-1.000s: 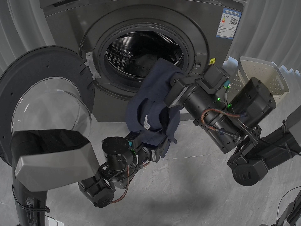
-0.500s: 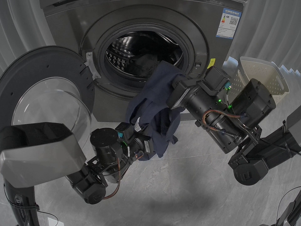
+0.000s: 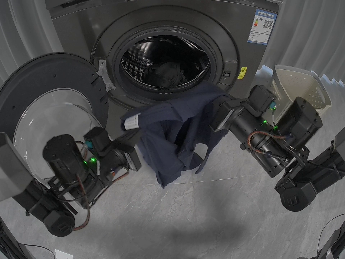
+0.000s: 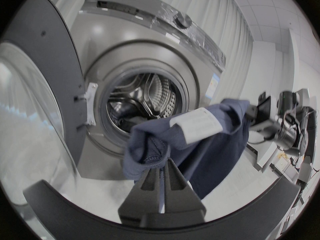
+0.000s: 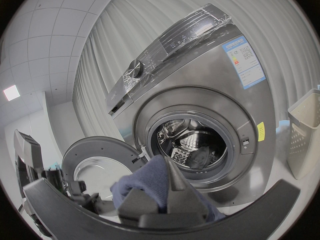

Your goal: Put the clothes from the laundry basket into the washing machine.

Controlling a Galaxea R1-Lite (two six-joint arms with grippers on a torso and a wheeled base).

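Floor (image 3: 215,216): grey tile lay beneath both claws; curtain (image 3: 312,26) hung behind.
Left claw (image 4: 162,174): gripped navy garment (image 3: 172,126).
Right claw (image 5: 168,180): gripped it too, partly hidden by cloth.

The left arm (image 3: 66,160) is held low and out to the left, its wrist angled up and inward, and the left claw (image 4: 163,166) is seen pinched tight on a bunched corner of the navy garment (image 3: 172,126). The right arm (image 3: 276,141) is stretched in from the right at a higher level, forearm slanted up toward the middle, and the right claw (image 5: 164,174) is clamped on the cloth's opposite end. The two claws are set well apart, the fabric spread between them.
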